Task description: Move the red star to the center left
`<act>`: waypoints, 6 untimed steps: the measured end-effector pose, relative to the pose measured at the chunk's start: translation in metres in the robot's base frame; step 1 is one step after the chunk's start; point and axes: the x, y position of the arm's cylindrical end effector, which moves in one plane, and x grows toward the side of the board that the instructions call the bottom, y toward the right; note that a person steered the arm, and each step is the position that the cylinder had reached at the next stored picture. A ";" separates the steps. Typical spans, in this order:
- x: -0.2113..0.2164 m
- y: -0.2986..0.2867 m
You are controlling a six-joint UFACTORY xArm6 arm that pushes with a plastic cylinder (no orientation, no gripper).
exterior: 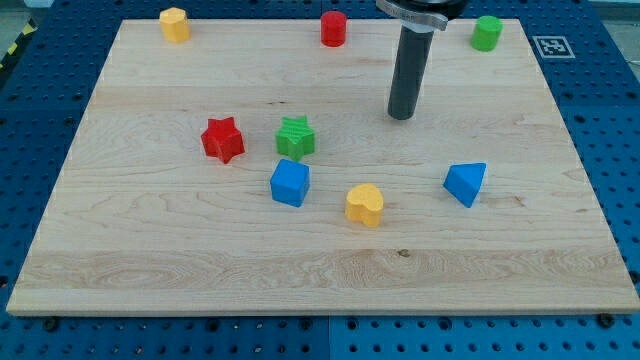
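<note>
A yellow heart-shaped block (365, 204) lies nearest the view's bottom on a pale wooden board (200, 270), with a blue cube (290, 183) just to its left and a blue triangular block (466, 184) well apart toward the view's right. Behind the cube, a green star (296, 136) sits close by, and the red star (223, 139) rests just beside it on the view's left, left of the board's middle. Farther back, my tip (401, 116) stands on bare wood to the right of the green star, touching no block and well apart from the red star; the rod ends plain and grasps nothing. Along the view's top edge stand a yellow block (175, 24), a red cylinder (333, 28) and a green block (487, 32). Blue pegboard (610, 110) surrounds the board.
</note>
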 end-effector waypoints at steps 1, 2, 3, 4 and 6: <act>0.000 0.000; 0.000 -0.111; 0.000 -0.229; 0.000 -0.242; 0.013 -0.190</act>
